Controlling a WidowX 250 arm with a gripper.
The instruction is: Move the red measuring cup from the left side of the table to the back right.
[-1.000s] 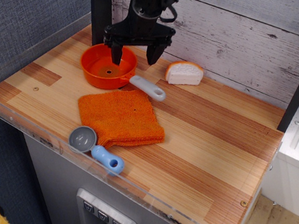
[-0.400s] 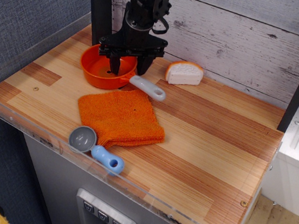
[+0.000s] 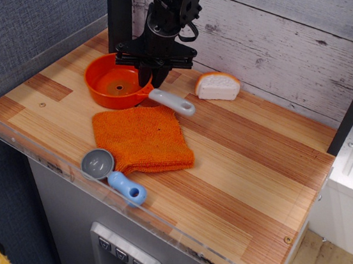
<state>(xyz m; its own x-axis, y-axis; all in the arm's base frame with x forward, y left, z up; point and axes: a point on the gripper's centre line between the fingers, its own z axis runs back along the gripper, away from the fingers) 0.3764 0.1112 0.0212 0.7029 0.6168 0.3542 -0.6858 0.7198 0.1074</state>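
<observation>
Red measuring cup (image 3: 116, 86) sits on the bench (image 3: 249, 173) at back left, bowl toward the left edge, grey handle running right and slightly forward to end just behind the orange cloth (image 3: 142, 137). Long axis thus lies roughly left to right across the bench.

Claw (image 3: 146, 75) is at the cup's right rim, where handle meets bowl. Fingers appear drawn in close together about the rim, so it looks clenched on the cup; actual contact at the rim is hidden by the claw body, so the grip is judged, not confirmed. Cup base appears to rest on the bench or just above it; cannot tell which.

Arm pose: comes down nearly vertical from above, in front of the dark post at the back wall, wrist straight over the rim, finger bar lying about along the handle's line.

Key relation for the coming move: target at back right lies well to the right of the claw, along the back wall. The bread slice (image 3: 217, 85) stands near the wall on that line, just beyond the handle tip. Judgement: lift first, then carry right, clearing the bread.

Grey scoop with blue handle (image 3: 112, 172) at front edge, well apart.
</observation>
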